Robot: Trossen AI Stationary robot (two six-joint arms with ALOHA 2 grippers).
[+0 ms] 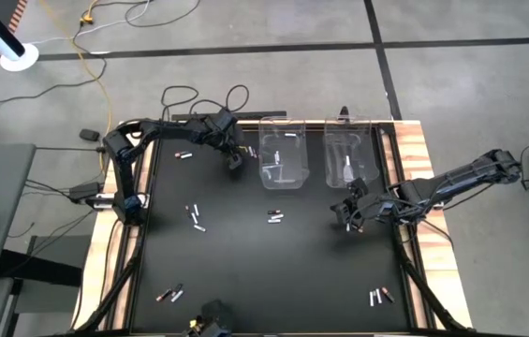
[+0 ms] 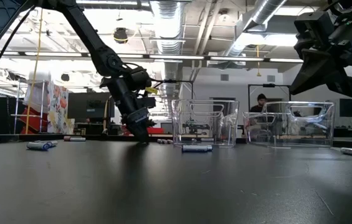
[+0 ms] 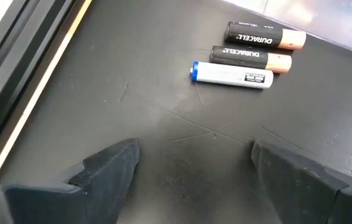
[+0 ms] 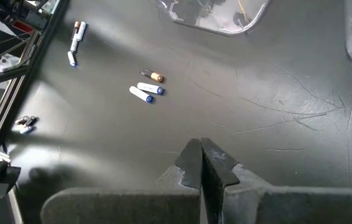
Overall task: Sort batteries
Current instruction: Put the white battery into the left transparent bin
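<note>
Near the far table edge [image 1: 166, 124], left end effector [image 3: 191, 165] gapes; right end effector [image 4: 202, 163] closed.

Grey concrete floor [image 1: 451, 84], yellow cable [image 1: 95, 56], exposed ceiling ducts [image 2: 169, 18], fluorescent lights.

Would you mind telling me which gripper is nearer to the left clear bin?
Left. The left gripper sits just beside the left clear bin, jaws open; the right gripper hangs in front of the right clear bin, jaws shut.
</note>
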